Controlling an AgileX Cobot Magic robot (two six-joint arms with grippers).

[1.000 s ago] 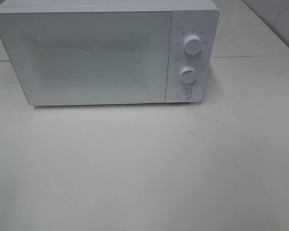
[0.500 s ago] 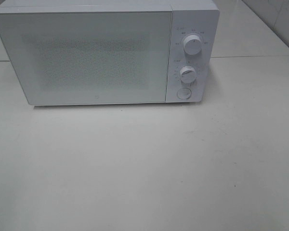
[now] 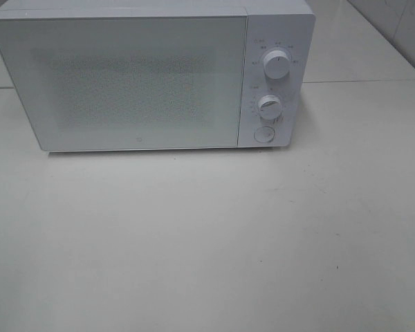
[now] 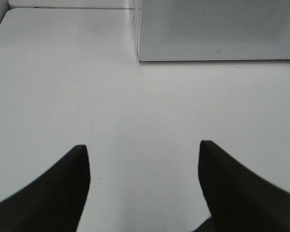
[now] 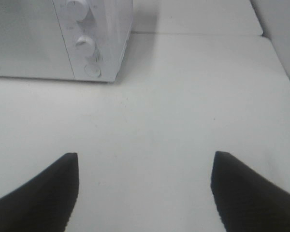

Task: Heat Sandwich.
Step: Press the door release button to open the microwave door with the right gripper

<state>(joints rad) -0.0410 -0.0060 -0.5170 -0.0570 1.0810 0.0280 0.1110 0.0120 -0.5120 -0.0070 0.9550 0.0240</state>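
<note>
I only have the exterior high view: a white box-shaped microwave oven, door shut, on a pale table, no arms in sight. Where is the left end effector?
Observer: The left end effector hangs open and empty over the pale table, pointing toward the white microwave oven.
Operator: And the right one?
Observer: The right end effector is open and empty too, aimed near the oven's round white dials.
Operator: Any sandwich in the wrist views?
Observer: No sandwich shows in either one.
</note>
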